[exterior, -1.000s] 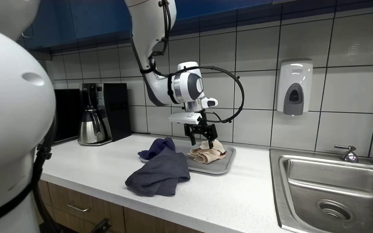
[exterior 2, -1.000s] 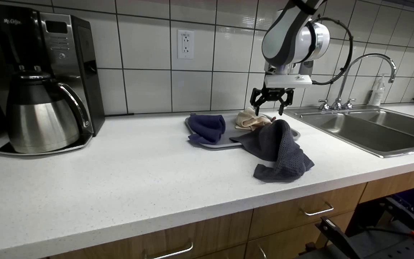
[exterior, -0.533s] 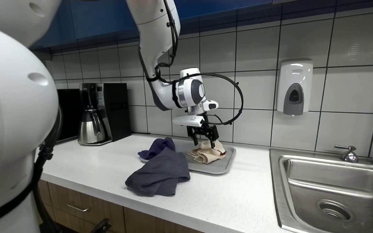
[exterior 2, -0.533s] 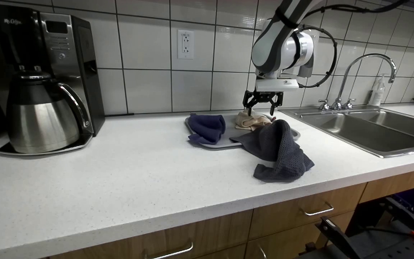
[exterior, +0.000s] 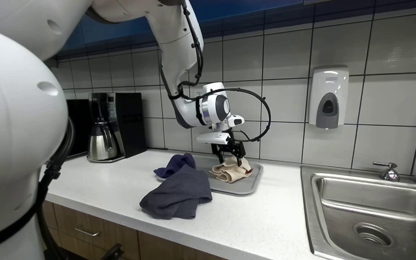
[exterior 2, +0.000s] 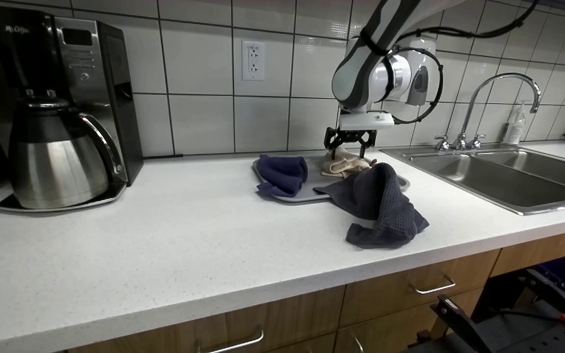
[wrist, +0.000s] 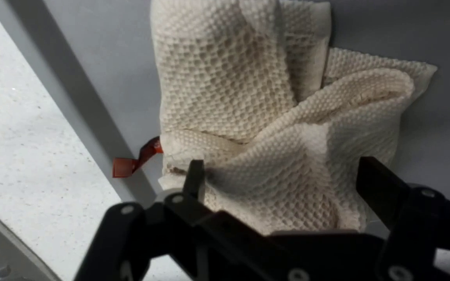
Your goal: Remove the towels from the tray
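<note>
Beige waffle-weave towel lay bunched on the tray, at the end nearer the sink. Loose folds; one ridge ran slantwise across it in the wrist view; overall long axis was hard to tell. One kinked red strip stuck out at its edge, toward the rim on the sink side.

Black gripper pointed down over this heap, jaws spread wide, fingers well apart with cloth between; contact could not be told.

Navy towel: crumpled into a soft mound at the tray's end nearer the coffee maker, one corner poking out over the rim.

Slate-blue towel: largest of the lot, honeycomb texture, draped across the rim farther from the tiled wall; one corner lay on the tray floor, the bulk on the white counter. Long axis ran from tray toward the counter's front edge.

Tray: grey, shallow, corners rounded, long axis parallel to the wall.

Counts: towels three, tray one, coffee maker one with one carafe, sink one, wall dispenser one.
</note>
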Motion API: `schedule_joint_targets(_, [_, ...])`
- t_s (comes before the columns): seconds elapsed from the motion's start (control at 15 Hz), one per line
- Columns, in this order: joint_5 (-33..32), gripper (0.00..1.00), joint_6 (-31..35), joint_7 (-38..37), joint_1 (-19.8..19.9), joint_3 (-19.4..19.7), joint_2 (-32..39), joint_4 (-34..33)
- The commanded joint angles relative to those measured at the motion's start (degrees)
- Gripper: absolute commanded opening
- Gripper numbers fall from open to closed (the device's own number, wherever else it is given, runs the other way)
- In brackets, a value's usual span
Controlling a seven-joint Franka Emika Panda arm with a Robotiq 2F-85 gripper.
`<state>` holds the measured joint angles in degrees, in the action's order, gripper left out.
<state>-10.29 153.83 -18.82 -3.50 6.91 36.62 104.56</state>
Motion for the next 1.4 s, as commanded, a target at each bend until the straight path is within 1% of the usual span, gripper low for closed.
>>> schedule_joint_targets(0.0, [1.4, 1.0, -3.15, 0.41, -1.3, 1.43, 3.65, -5.59])
schedule_joint_targets(0.27, [1.62, 1.0, -4.6, 0.28, -1.5, 1.67, 6.13, -8.91])
schedule_joint_targets(0.53, [1.72, 1.0, -5.43, 0.37, -1.34, 1.63, 7.71, -10.73])
schedule_joint_targets(0.6, [1.99, 0.75, -5.48, 0.86, -0.93, 1.27, 7.83, -10.79])
schedule_joint_targets(0.67, [2.29, 0.74, -5.68, 1.06, -0.66, 1.01, 7.96, -10.9])
schedule_joint_targets(0.87, [4.29, 0.49, -6.49, 1.78, 0.3, 0.25, 7.44, -10.63])
schedule_joint_targets(1.07, [5.79, 0.27, -7.15, 1.76, 0.42, 0.23, 7.42, -11.09])
schedule_joint_targets(1.2, [6.26, 0.11, -7.36, 1.66, 0.47, 0.31, 7.48, -11.35])
schedule_joint_targets(1.27, [6.34, 0.04, -7.49, 1.64, 0.5, 0.31, 7.49, -11.44])
schedule_joint_targets(1.33, [6.45, 0.01, -7.53, 1.59, 0.52, 0.34, 7.52, -11.53])
